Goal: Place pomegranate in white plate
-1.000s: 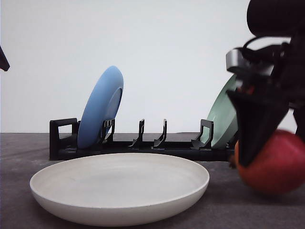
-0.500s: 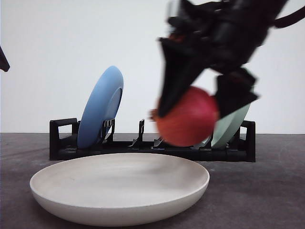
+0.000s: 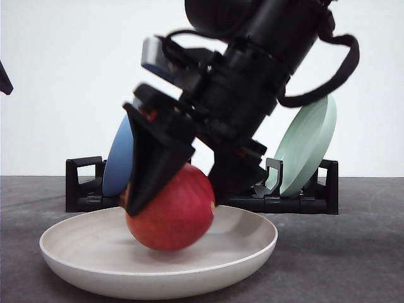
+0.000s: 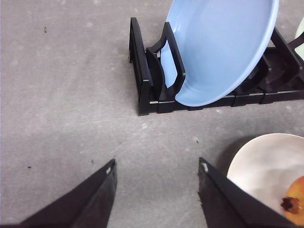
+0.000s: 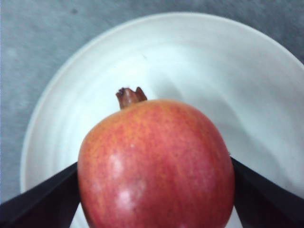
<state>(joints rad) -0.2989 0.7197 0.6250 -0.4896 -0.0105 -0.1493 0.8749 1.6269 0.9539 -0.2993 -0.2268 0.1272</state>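
Inside the white plate (image 3: 76, 243) near the tabletop's front edge, the pomegranate (image 3: 170, 214) sits red with an orange-yellow blush, clamped between the right gripper's (image 3: 180, 189) black fingers. The right wrist view reveals its brown crown nub, hidden from the front. The left gripper (image 4: 156, 190) hangs open over bare tabletop (image 4: 57, 95). Half a second earlier the fruit was carried above the plate's far rim.

We see blue plate (image 3: 118, 165) half hidden behind right gripper (image 3: 183, 192); pomegranate (image 4: 295, 207) cut by left wrist view's edge; rack (image 3: 297, 197) partly blocked.
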